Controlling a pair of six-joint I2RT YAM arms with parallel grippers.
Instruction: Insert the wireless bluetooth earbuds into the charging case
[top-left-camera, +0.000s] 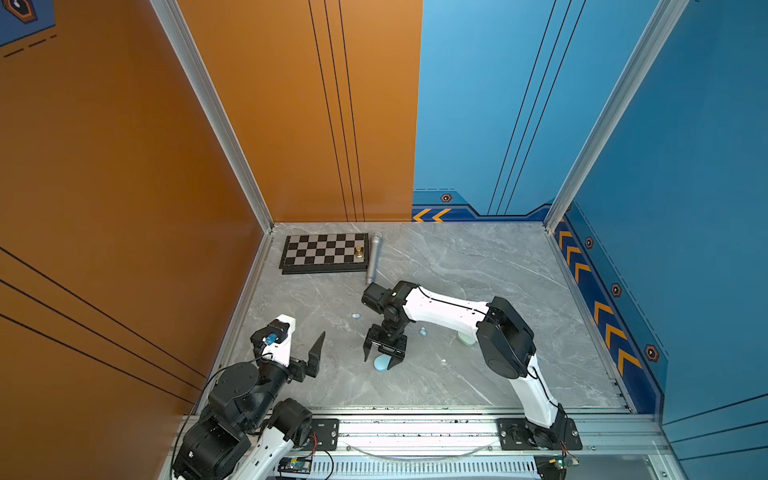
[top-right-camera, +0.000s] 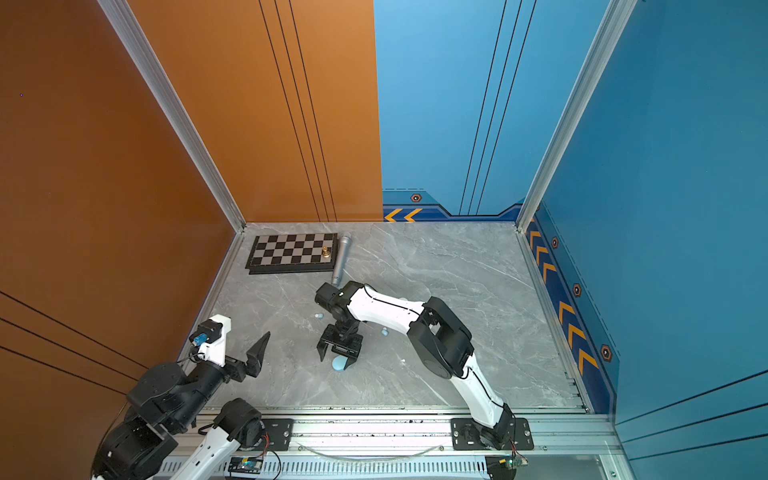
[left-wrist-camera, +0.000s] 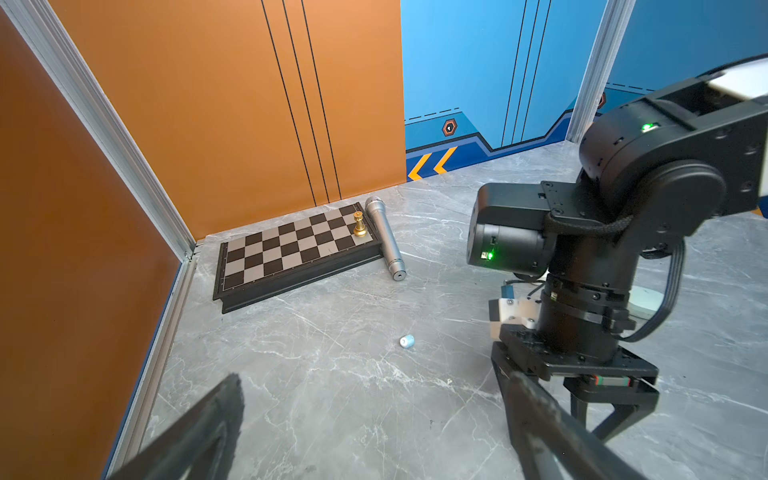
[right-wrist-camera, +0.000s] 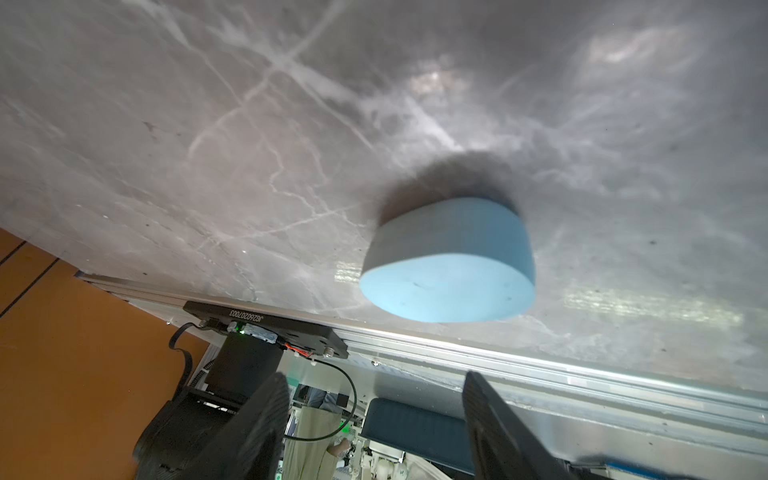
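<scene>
Right fingers (right-wrist-camera: 498, 428) parted, blue case (right-wrist-camera: 446, 266) below

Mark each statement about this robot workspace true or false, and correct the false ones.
1. The gold chess piece stands on the chessboard. True.
2. The microphone lies on top of the chessboard. False: it lies on the table, along the board's edge.
3. The right gripper is shut on the light blue case. False: its jaws are apart, and in the right wrist view the case lies free on the table.
4. The left gripper is open and holds nothing. True.
5. A light blue earbud lies loose on the table, outside any case. True.
</scene>
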